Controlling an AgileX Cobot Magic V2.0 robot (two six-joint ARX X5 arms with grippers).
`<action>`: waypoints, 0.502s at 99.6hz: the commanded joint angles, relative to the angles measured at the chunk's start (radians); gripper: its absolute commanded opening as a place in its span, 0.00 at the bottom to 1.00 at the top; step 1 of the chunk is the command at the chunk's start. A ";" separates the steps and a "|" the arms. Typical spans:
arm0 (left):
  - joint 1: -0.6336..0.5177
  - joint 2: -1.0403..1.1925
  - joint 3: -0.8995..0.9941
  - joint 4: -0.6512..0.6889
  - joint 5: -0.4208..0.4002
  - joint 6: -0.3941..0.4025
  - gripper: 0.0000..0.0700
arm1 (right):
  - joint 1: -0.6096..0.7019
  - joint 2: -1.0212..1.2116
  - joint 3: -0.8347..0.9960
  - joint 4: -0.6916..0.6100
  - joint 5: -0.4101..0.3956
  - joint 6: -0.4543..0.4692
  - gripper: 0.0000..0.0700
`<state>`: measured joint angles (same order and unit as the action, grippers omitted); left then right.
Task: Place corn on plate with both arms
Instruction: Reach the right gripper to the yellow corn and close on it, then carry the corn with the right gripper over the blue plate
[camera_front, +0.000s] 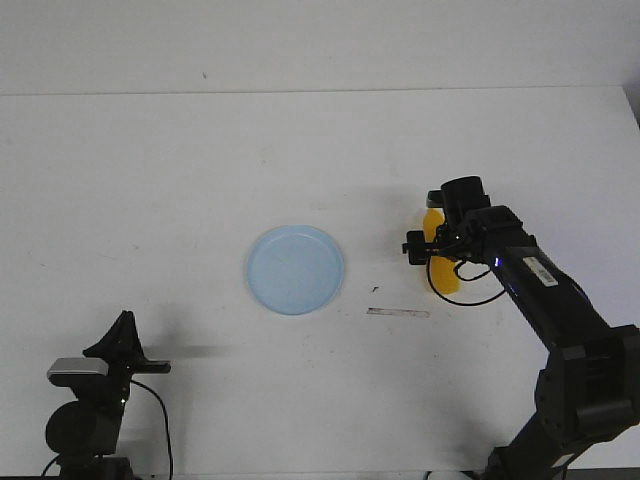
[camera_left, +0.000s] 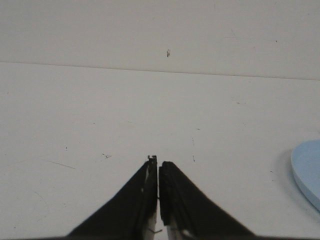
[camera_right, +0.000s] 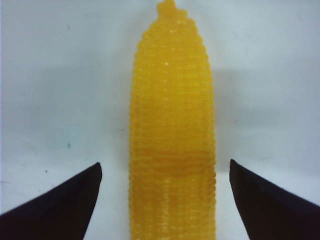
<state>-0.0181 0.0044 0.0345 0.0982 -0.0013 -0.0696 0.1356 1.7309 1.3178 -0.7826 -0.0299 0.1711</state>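
Note:
The yellow-orange corn lies on the white table, right of the pale blue plate. My right gripper is over the corn and covers its middle in the front view. In the right wrist view the corn runs lengthwise between the fingers, pointed end away. That gripper is open, with a gap on each side of the cob. My left gripper is at the near left, far from the plate, and its fingers are shut on nothing. An edge of the plate shows in the left wrist view.
A thin pale strip lies on the table between the plate and the corn, with a small dark speck just above it. The table's far edge meets a white wall.

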 joint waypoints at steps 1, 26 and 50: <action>0.000 -0.001 -0.021 0.015 0.001 0.002 0.00 | -0.002 0.032 0.016 -0.005 0.000 0.012 0.76; 0.000 -0.001 -0.021 0.015 0.001 0.002 0.00 | -0.006 0.045 0.013 -0.018 -0.003 0.011 0.51; 0.000 -0.001 -0.021 0.014 0.001 0.002 0.00 | -0.004 0.044 0.014 -0.018 -0.008 0.011 0.48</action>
<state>-0.0181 0.0044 0.0345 0.0986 -0.0017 -0.0696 0.1280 1.7504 1.3178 -0.8001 -0.0338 0.1730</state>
